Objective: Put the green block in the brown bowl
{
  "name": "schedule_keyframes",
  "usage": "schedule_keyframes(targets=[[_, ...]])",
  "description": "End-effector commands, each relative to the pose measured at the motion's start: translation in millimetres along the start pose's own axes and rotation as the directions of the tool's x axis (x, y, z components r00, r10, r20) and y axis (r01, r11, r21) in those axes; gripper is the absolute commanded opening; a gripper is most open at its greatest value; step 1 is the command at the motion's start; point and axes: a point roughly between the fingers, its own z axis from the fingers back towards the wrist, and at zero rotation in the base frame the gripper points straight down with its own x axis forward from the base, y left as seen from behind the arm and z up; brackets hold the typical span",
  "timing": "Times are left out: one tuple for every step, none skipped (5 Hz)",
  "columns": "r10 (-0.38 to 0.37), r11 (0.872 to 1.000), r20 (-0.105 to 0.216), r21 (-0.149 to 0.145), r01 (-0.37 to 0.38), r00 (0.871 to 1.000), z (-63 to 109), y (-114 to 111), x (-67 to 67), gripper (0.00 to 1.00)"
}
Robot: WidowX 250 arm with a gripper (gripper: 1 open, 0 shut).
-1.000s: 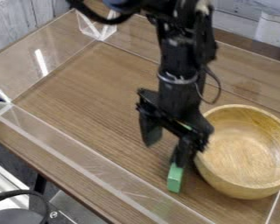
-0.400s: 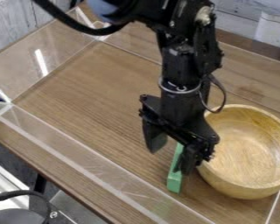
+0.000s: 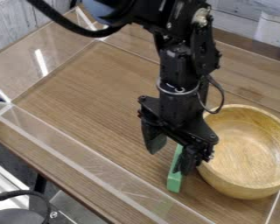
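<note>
The green block (image 3: 177,172) lies on the wooden table just left of the brown bowl (image 3: 250,150), its near end sticking out toward the front edge. My gripper (image 3: 177,147) points straight down over the block's far part, open, with one black finger on each side of the bar. The block's far end is hidden behind the fingers. I cannot tell whether the fingers touch the block. The bowl is upright with nothing inside it.
Clear acrylic walls (image 3: 60,166) fence the wooden table (image 3: 84,96) at the left, front and back. The black arm (image 3: 184,52) rises from the gripper toward the upper left. A black object (image 3: 20,210) sits below the table's front left corner.
The gripper has sunk a little around the block and shifted slightly left; the arm above leans differently. The block and bowl have not moved.
</note>
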Motion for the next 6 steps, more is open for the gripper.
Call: schedule_keyframes(targets=[[0.014, 1.0, 0.047, -0.008, -0.014, 0.999, 8.4, 1.3, 5.8, 1.0], [0.023, 1.0, 0.045, -0.011, -0.023, 0.999, 7.2, 2.3, 5.7, 1.0], [0.032, 0.999, 0.042, -0.014, -0.031, 0.999, 6.2, 3.1, 5.5, 1.0], [0.038, 0.999, 0.038, -0.016, -0.038, 0.999, 5.0, 3.8, 5.2, 1.0], [0.034, 0.999, 0.03, -0.018, -0.034, 0.999, -1.3, 2.2, 8.1, 1.0], [0.029, 0.999, 0.024, -0.019, -0.029, 0.999, -7.9, -0.1, 11.8, 1.0]])
